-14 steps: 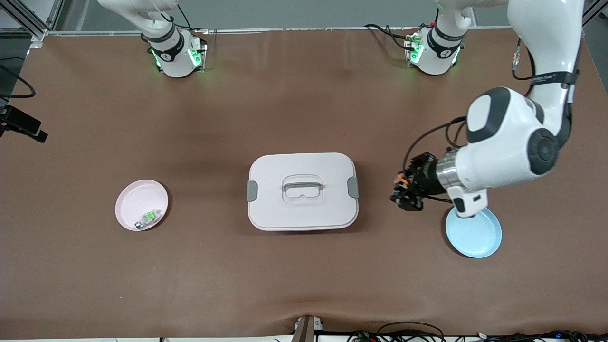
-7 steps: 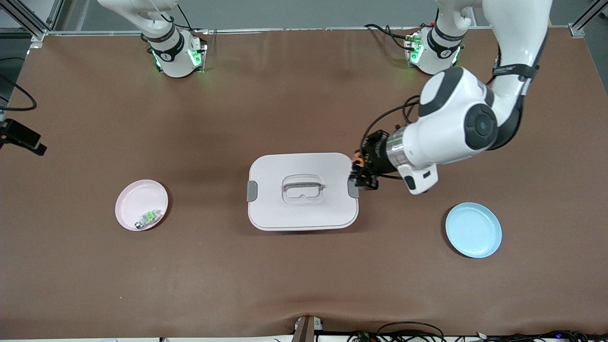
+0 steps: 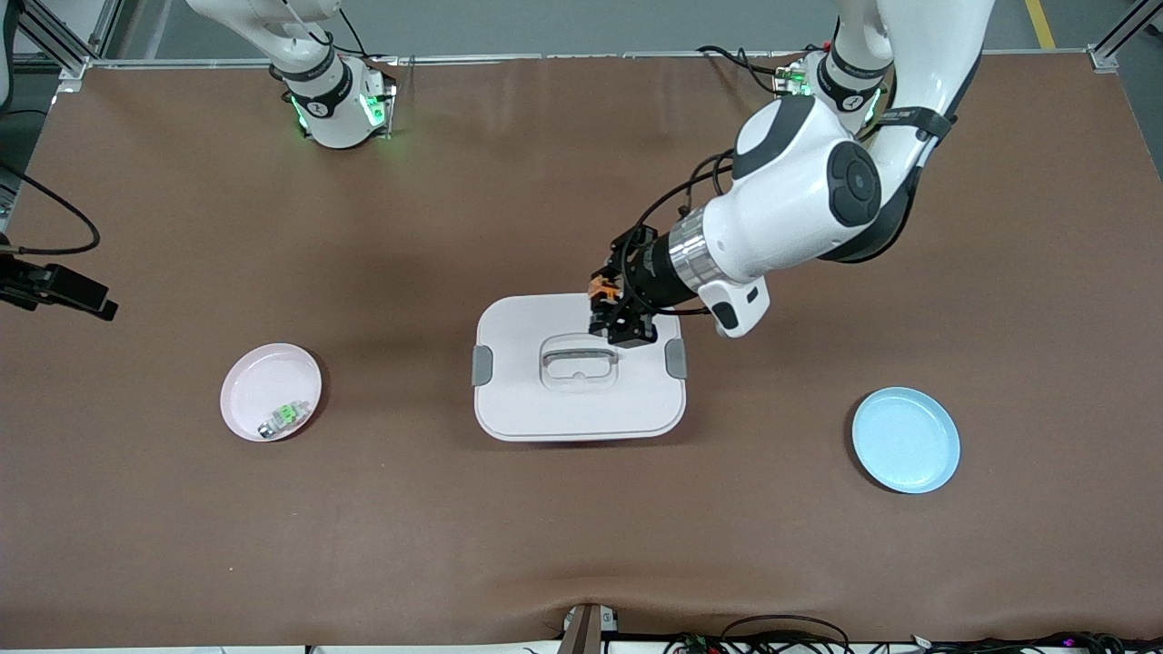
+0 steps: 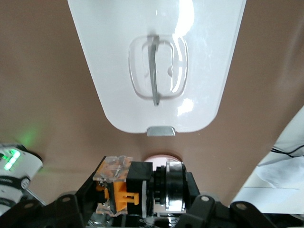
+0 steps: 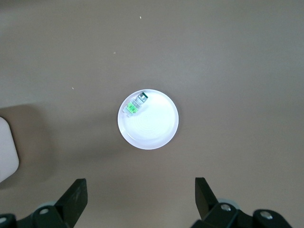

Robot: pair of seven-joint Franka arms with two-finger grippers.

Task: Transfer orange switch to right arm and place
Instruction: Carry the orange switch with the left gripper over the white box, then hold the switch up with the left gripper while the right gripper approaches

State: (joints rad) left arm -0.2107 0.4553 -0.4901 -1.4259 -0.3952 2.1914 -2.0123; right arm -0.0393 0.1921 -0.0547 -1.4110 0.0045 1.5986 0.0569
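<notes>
brown table [image 3: 273, 509] with a lidded white box [image 3: 545, 409] at its middle, left gripper [image 3: 620, 320] over the lid, clamped on the orange switch [image 4: 118, 190] for the handover, right gripper [image 5: 141, 195] spread apart, moving above the pink plate [image 5: 156, 130].

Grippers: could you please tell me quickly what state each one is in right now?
Left gripper: shut on the orange switch, over the white lidded box.
Right gripper: open, holding nothing, above the pink plate.
</notes>
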